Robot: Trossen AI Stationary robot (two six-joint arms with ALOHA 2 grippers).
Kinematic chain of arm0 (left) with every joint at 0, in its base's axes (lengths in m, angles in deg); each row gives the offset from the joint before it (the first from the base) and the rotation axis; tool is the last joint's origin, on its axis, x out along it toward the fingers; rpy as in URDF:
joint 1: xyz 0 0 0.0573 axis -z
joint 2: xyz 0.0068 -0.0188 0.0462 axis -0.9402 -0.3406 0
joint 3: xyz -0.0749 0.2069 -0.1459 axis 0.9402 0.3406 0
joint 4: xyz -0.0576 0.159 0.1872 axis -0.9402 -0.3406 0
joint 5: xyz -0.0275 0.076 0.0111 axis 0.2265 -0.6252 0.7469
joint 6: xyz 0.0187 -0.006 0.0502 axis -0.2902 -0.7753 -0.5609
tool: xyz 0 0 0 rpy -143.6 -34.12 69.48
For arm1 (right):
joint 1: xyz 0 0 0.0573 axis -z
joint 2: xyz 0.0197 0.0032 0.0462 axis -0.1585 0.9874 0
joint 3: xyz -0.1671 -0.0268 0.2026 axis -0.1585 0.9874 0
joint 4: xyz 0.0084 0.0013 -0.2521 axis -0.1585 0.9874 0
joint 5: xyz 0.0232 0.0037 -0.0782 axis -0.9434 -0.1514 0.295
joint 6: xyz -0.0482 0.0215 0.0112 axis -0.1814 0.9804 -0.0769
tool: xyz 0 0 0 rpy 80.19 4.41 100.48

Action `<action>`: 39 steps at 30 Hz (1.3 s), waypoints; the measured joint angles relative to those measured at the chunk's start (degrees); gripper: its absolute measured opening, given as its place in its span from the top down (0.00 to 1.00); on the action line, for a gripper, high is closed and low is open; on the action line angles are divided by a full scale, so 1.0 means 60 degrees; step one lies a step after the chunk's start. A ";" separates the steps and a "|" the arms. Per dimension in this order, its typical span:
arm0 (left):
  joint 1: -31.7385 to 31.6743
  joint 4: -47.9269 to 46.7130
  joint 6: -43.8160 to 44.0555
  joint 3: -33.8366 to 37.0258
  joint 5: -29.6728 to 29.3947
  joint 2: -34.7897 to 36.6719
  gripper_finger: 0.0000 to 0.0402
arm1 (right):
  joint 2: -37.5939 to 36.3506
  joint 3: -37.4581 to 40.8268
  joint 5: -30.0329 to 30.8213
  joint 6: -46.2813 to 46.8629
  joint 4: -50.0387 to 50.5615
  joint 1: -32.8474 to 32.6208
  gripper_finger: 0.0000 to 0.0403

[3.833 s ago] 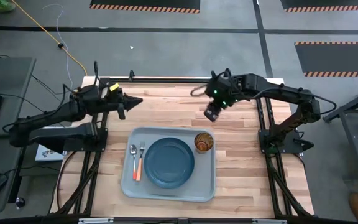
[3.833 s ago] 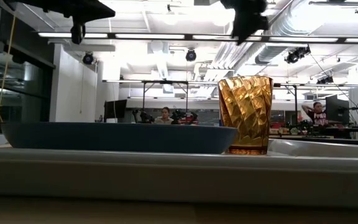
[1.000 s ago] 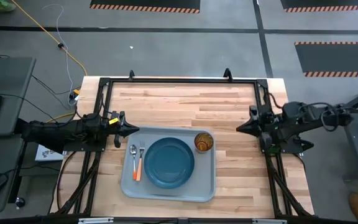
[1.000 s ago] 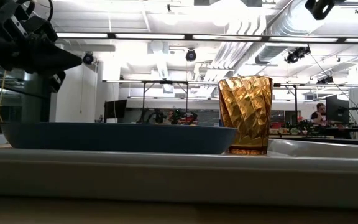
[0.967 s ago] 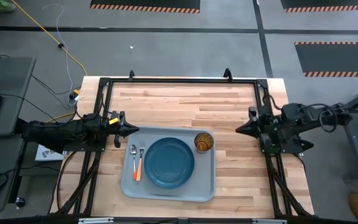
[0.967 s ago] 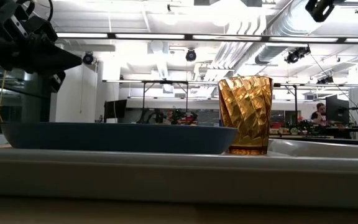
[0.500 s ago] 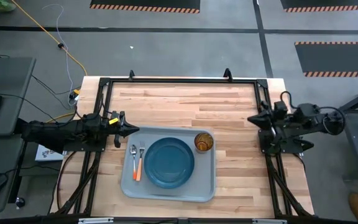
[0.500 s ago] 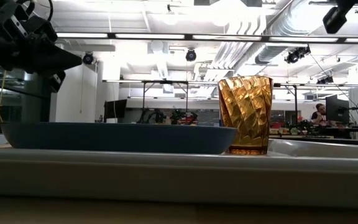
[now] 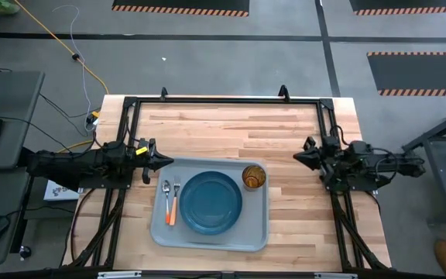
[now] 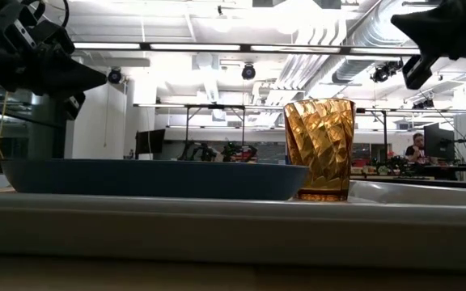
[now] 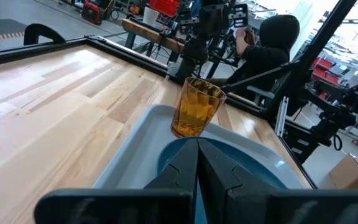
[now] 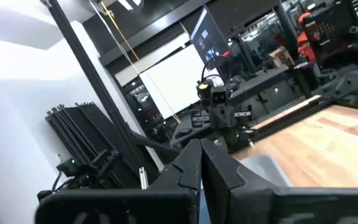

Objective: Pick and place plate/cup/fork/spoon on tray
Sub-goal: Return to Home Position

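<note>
Tableware all lies inside the large light grey-blue rectangular tray [image 9: 159, 229] at 6 o'clock on the wooden counter [image 9: 231, 128]. The round dark blue plate [image 9: 211, 201] is central, and the small amber-brown cup [image 9: 254, 177] stands upright at the plate's 2 o'clock. The silver-bowled spoon [image 9: 166, 203] with its orange-red handle and the orange-handled fork [image 9: 175, 200] lie side by side at its 9 o'clock, spoon outermost, long axes running 12 to 6.

Left tool [image 9: 155, 158] hovers just beside the tray's 10 o'clock corner, fingers together, nearer the cutlery. Right tool [image 9: 302, 157] is off the 2 o'clock corner, apart from the cup. Its fingers are apparently together, judging by its wrist view.

Judgement: nothing is left to grasp. The tray lies at 4 o'clock from the left tool and 8 o'clock from the right, so any retreat should go outward.
</note>
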 joint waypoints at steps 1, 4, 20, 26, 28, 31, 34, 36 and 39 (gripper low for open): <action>0.0000 0.0003 0.0001 0.0000 -0.0003 0.0001 1.00 | -0.0020 0.0053 -0.0204 -0.0001 -0.0035 0.0190 1.00; 0.0000 0.0000 0.0001 0.0000 -0.0003 0.0001 1.00 | -0.0026 0.0073 -0.0912 -0.0054 0.0099 0.0765 1.00; 0.0000 0.0000 0.0000 0.0000 -0.0003 0.0001 1.00 | -0.0026 0.0096 -0.2366 -0.1349 0.0351 0.1266 1.00; 0.0000 0.0000 0.0000 0.0000 0.0001 -0.0003 1.00 | 0.0025 0.0445 -0.2033 -0.1751 0.0878 0.1247 1.00; 0.0000 0.0000 0.0000 0.0000 -0.0001 -0.0003 1.00 | 0.0025 0.0445 -0.2114 -0.1983 0.0979 0.1247 1.00; 0.0000 0.0002 0.0000 0.0000 -0.0002 -0.0003 1.00 | 0.0021 0.0445 -0.1782 -0.1825 0.1429 0.1240 1.00; 0.0000 0.0000 0.0000 0.0000 -0.0003 -0.0003 1.00 | 0.0103 0.0445 -0.1254 -0.1043 0.1706 0.1247 1.00; 0.0000 0.0001 0.0000 0.0000 0.0001 -0.0003 1.00 | 0.0112 0.0441 -0.1112 -0.0657 0.1743 0.1247 1.00; 0.0000 0.0002 0.0000 0.0000 -0.0003 -0.0003 1.00 | 0.0112 0.0441 -0.1112 -0.0433 0.1757 0.1247 1.00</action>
